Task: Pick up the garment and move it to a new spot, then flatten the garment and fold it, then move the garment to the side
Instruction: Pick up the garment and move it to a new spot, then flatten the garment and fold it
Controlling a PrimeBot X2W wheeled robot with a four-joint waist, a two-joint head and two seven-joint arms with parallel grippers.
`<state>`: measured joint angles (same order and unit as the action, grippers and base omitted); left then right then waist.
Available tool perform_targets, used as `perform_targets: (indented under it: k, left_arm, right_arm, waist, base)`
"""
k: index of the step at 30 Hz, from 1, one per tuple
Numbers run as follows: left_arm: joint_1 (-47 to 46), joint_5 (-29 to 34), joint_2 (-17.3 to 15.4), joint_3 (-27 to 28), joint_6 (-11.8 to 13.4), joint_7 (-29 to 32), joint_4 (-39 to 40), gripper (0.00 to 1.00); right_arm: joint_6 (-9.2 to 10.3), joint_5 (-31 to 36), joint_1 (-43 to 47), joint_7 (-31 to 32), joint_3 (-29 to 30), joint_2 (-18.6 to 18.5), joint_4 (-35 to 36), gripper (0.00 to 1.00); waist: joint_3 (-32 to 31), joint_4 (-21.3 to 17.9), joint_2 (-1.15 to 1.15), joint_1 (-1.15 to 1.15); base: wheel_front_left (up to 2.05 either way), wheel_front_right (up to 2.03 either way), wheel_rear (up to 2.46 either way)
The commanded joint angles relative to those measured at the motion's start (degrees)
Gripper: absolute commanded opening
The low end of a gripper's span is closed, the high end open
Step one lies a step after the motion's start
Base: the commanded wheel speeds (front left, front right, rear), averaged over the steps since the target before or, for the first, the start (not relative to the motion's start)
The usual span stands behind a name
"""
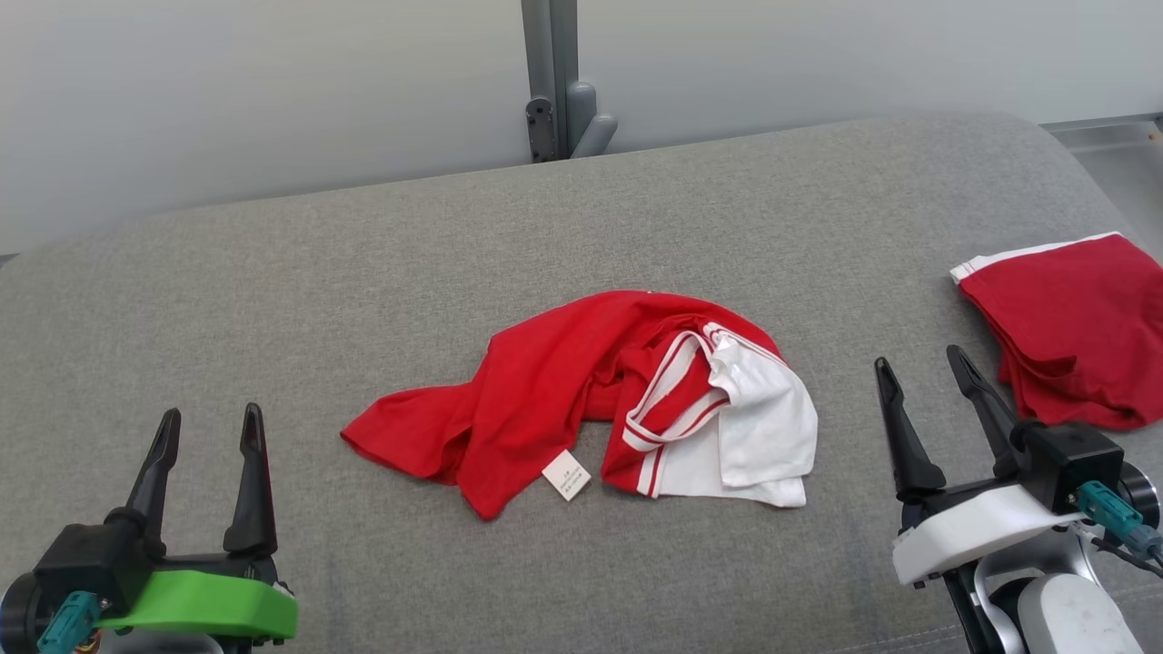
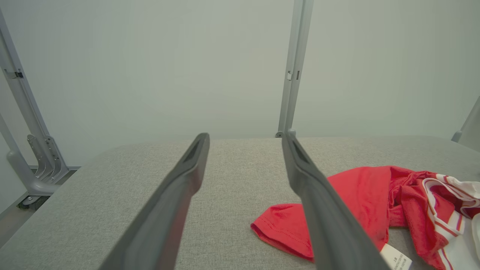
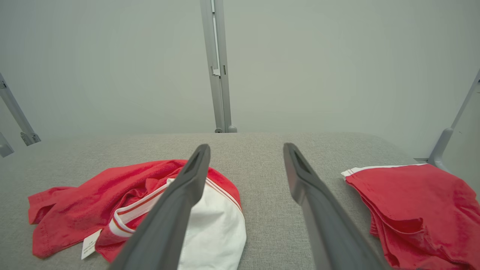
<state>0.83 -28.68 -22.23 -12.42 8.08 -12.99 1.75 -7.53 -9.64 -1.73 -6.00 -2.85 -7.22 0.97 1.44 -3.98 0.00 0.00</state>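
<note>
A grey padded tabletop [image 1: 273, 272] is carrying a crumpled red-and-white garment [image 1: 545, 381], which is lying in a heap around the middle, a little toward the near edge, its red folds and white panel tangled over one another. A second red garment [image 1: 1072, 336], folded, is resting against the right edge. The left gripper [image 1: 211, 411] and right gripper [image 1: 919, 357] are hovering by the near-left and near-right corners, both with fingers spread wide and holding nothing, each well apart from the heap. A small white label [image 1: 566, 474] is poking out on the heap's near side. The pickup looks not yet begun. The risk ahead is that a pinch taking only one loose layer is likely to drag the bundle rather than lift it. The right gripper, sitting just beside the folded piece, could also be snagging that one by mistake.
</note>
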Motion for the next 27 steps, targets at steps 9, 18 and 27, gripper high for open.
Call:
perform_targets:
  k: [9,18,27]
  left_arm:
    - [0.2,0.2,-0.4,-0.6,0.9,0.7,1.1,1.0]
    - [-1.3,0.6,-0.6,-1.1,1.0,0.7,1.2,1.0]
    - [-4.6,1.2,0.7,-5.1,-0.9,3.5,0.7,1.0]
  right_arm:
    - [0.09,-0.1,0.0,0.3,0.0,0.3,0.4,1.0]
    - [0.08,-0.2,-0.7,-0.3,-0.2,0.5,0.1,1.0]
    - [0.09,-0.1,-1.9,-0.7,-0.1,0.8,0.9,1.0]
  waist:
    - [0.3,0.3,0.0,0.0]
    - [1.3,0.6,0.0,0.0]
    - [4.3,0.7,0.0,0.0]
  base:
    - [0.0,0.0,0.0]
    - [0.0,0.0,0.0]
    - [0.0,0.0,0.0]
